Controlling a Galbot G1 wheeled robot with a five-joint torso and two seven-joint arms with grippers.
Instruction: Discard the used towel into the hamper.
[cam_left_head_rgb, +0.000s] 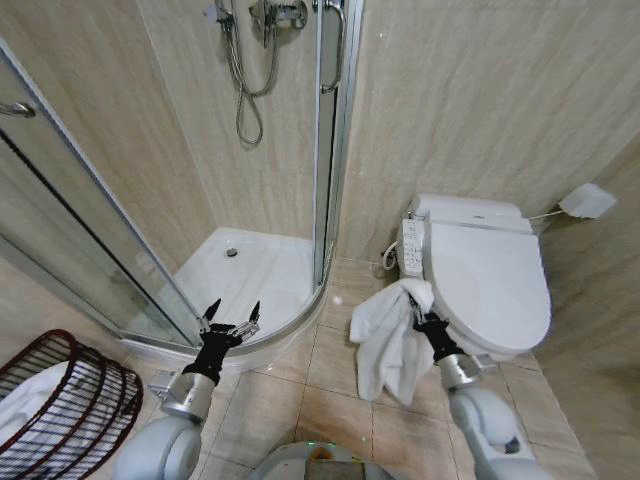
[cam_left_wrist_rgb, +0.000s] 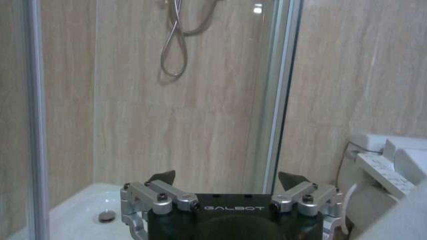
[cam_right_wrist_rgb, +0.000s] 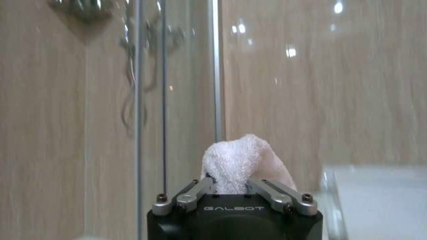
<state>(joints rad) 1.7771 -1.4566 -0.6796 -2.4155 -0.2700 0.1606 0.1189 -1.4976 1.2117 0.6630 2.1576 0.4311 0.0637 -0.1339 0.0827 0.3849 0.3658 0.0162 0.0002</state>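
A white towel (cam_left_head_rgb: 388, 342) hangs from my right gripper (cam_left_head_rgb: 416, 311), which is shut on its top fold just left of the toilet. In the right wrist view the towel (cam_right_wrist_rgb: 235, 161) bulges up between the closed fingers (cam_right_wrist_rgb: 195, 192) of the right gripper (cam_right_wrist_rgb: 231, 186). The hamper (cam_left_head_rgb: 68, 400), a dark red-brown wire basket with white cloth inside, stands at the lower left. My left gripper (cam_left_head_rgb: 231, 316) is open and empty, raised in front of the shower tray's curved edge, to the right of the hamper. In the left wrist view the left gripper (cam_left_wrist_rgb: 229, 177) has its fingertips (cam_left_wrist_rgb: 163, 176) spread wide.
A white toilet (cam_left_head_rgb: 488, 272) with closed lid stands at the right, against the wall. The glass shower enclosure (cam_left_head_rgb: 250, 270) with its raised tray fills the middle and left. Beige floor tiles lie between hamper and toilet.
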